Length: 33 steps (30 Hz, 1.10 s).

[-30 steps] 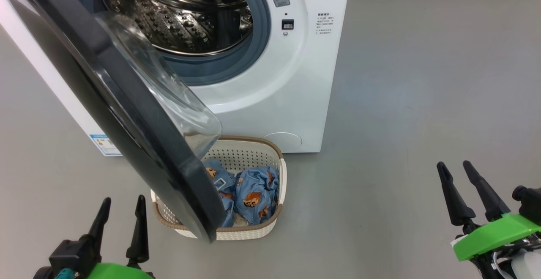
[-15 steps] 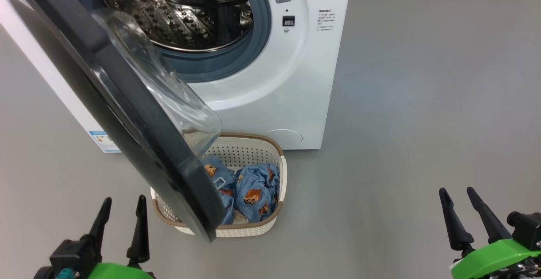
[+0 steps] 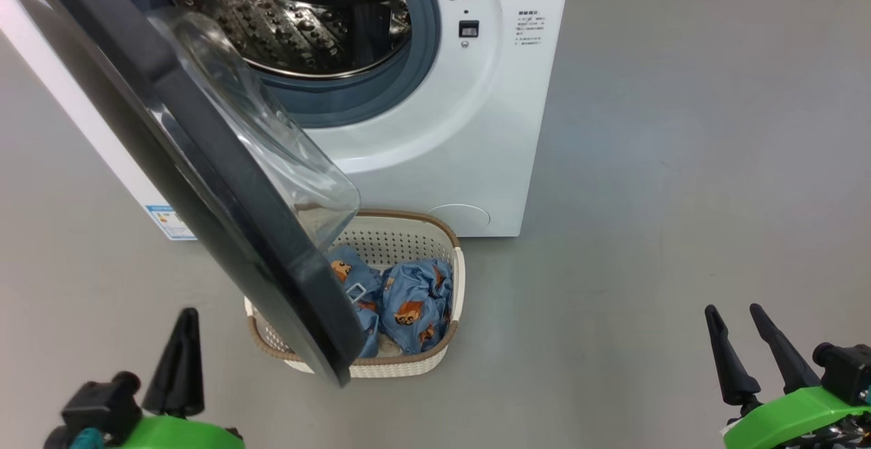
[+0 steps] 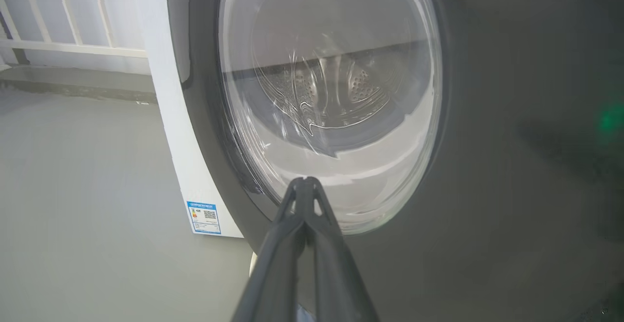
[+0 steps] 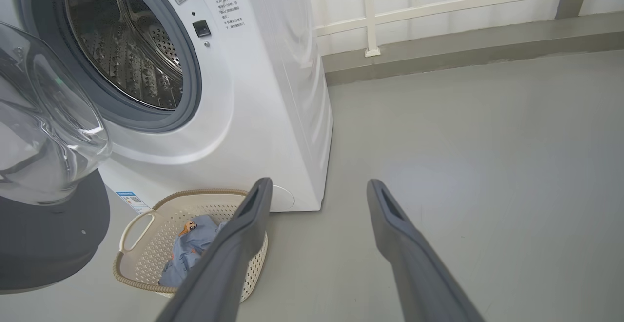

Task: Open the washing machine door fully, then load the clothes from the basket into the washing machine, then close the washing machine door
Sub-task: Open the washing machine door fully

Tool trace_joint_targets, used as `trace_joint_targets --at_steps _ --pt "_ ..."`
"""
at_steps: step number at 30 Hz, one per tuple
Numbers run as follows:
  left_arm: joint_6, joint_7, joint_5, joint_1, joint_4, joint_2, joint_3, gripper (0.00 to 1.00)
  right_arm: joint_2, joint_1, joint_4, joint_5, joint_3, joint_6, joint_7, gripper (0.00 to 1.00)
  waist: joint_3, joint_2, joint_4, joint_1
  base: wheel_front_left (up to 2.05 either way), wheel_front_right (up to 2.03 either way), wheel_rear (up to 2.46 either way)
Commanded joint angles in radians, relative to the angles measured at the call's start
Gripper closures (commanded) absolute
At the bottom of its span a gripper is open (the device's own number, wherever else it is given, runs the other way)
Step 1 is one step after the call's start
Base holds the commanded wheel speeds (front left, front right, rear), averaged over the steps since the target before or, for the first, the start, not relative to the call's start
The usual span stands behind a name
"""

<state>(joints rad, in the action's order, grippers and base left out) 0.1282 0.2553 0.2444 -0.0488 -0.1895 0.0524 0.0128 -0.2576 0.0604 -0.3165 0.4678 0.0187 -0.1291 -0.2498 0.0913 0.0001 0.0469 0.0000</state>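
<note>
White front-loader, washing machine (image 3: 435, 129): stands at the top of the head view, its front turned toward the robot. Steel drum (image 3: 299, 20) is exposed and looks empty.
Black-rimmed washing machine door (image 3: 204, 184): hinged at the left of the opening and swung out part-way. Its plane runs from the hinge toward the robot, with the glass bowl facing right, toward the drum side. The free edge hangs over the left part of the basket. Being round, it has no long axis to note.
Cream basket (image 3: 408, 216): on the floor, just in front of the machine's lower front. The door hides too much of it to tell its long axis.
Blue printed clothes (image 3: 412, 299): bunched in the basket's near right half, none loaded yet.
Right gripper (image 3: 733, 309): low at the right, well apart from everything, fingers spread and holding nothing.
Left gripper (image 3: 188, 314): this is the change. Its fingers were apart half a second ago and are now pressed together on nothing. In the left wrist view they aim at the door's outer face, contact not evident.
Reading: probably a blunt tip made for pushing the door wider. Step one is unfinished, and the overhang blocks the basket.
</note>
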Motion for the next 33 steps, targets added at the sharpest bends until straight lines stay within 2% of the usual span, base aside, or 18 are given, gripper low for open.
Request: trace_joint_targets --at_steps 1,9,14,19,23,27,30,33 --pt "0.002 0.006 0.012 -0.042 0.035 0.015 0.042 1.0 -0.018 0.007 0.025 -0.018 0.015 -0.002 -0.012 0.0 -0.001 -0.0001 0.003 0.0 0.0 0.0 0.0" --pt "0.002 0.006 0.042 -0.059 0.175 0.007 0.104 1.0 -0.017 -0.002 0.034 -0.029 0.003 -0.002 -0.012 0.0 -0.01 -0.0001 0.014 0.0 0.0 0.0 0.0" --pt "-0.007 0.006 0.038 -0.07 0.38 0.001 0.099 1.0 -0.019 -0.007 0.043 -0.034 -0.001 -0.002 -0.012 0.0 -0.011 -0.0001 0.018 0.0 0.0 0.0 0.0" --pt "-0.028 0.001 0.023 -0.065 0.57 -0.001 -0.01 1.0 -0.018 -0.011 0.049 -0.038 -0.001 -0.002 -0.012 0.0 -0.013 -0.0001 0.016 0.0 0.0 0.0 0.0" --pt "-0.039 -0.04 0.05 -0.065 0.654 -0.002 -0.133 1.0 -0.017 -0.011 0.054 -0.041 -0.002 -0.002 -0.012 0.0 -0.009 -0.0001 0.014 0.0 0.0 0.0 0.0" --pt "-0.044 -0.074 0.057 -0.068 0.658 -0.002 -0.268 1.0 -0.017 -0.005 0.056 -0.043 -0.001 -0.002 -0.012 0.0 0.0 -0.0001 0.012 0.0 0.0 0.0 0.0" --pt "-0.047 -0.082 0.069 -0.066 0.608 -0.002 -0.36 1.0 -0.016 -0.001 0.057 -0.044 0.0 -0.002 -0.012 0.0 0.004 -0.0001 0.009 0.0 0.0 0.0 0.0" --pt "-0.049 -0.082 0.075 -0.065 0.555 -0.002 -0.41 1.0 -0.016 0.002 0.057 -0.045 0.001 -0.002 -0.012 0.0 0.006 -0.0001 0.007 0.0 0.0 0.0 0.0"
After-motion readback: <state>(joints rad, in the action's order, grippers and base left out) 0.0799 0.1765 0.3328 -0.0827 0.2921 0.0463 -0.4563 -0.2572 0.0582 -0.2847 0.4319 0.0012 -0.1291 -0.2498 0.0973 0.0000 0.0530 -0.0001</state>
